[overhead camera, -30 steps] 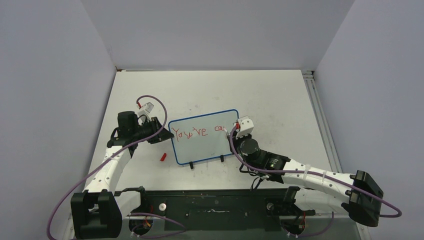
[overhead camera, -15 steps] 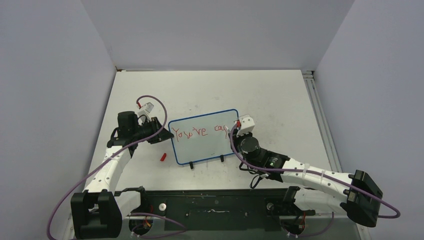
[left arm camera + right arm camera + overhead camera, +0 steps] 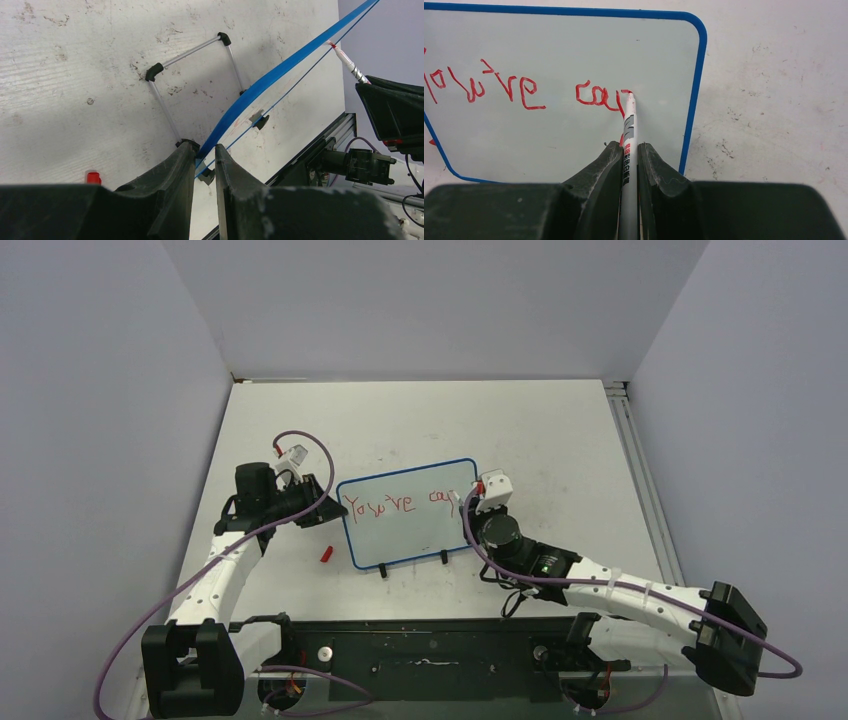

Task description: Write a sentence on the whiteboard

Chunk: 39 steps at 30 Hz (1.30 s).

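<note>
I see the small, glossy white whiteboard (image 3: 400, 540) with its thin blue frame propped at the centre of the overhead view, on a scuffed white tabletop (image 3: 560, 440). My left gripper (image 3: 205, 150) pinches the board's blue edge. My right gripper (image 3: 629, 148), low in the wrist view, is clamped on a slim white marker pen (image 3: 629, 120). The pen's tip touches the red handwritten sentence (image 3: 499, 85), which so far reads roughly "You've cap".
</note>
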Motion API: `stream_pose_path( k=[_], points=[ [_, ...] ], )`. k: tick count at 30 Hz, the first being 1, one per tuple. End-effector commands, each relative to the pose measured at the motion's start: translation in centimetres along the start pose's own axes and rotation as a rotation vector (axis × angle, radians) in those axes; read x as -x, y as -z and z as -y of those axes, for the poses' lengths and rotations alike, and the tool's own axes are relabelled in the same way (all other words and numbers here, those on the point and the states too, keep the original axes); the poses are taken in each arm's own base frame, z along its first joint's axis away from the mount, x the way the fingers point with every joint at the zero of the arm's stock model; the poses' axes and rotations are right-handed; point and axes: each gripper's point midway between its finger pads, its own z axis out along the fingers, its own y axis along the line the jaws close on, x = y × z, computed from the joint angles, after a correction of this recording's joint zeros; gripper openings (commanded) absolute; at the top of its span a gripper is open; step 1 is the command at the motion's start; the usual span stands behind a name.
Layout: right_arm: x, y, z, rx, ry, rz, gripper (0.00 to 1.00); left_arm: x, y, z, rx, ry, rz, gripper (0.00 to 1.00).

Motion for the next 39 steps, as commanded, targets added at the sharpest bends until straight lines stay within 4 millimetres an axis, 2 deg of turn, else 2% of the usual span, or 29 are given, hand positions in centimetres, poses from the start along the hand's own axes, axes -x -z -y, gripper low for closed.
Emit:
stream_pose_path(
  k=[1,8,27,33,39],
  points=[
    [0.4,0.4,1.3,-0.050,-0.039,0.026,0.05,1.5,0.4,1.1,-0.019,-0.054,0.033,0.20],
    [-0.3,0.5,1.3,-0.043,-0.042,0.010,0.05,1.6,0.4,1.1,-0.019,-0.055,0.035,0.20],
    [-1.0,0.0,-0.5,0.037,-0.040,-0.009,0.05,1.5,0.3,1.1,-0.018,-0.054,0.034,0.20],
    [-0.8,0.0,-0.9,0.058,-0.035,-0.007,0.05,1.5,0.3,1.1,-0.019,-0.054,0.033,0.20],
    [0.8,0.8,-0.4,0.052,-0.058,0.034,0.05,1.6,0.4,1.1,-0.017,-0.055,0.035,0.20]
  ],
)
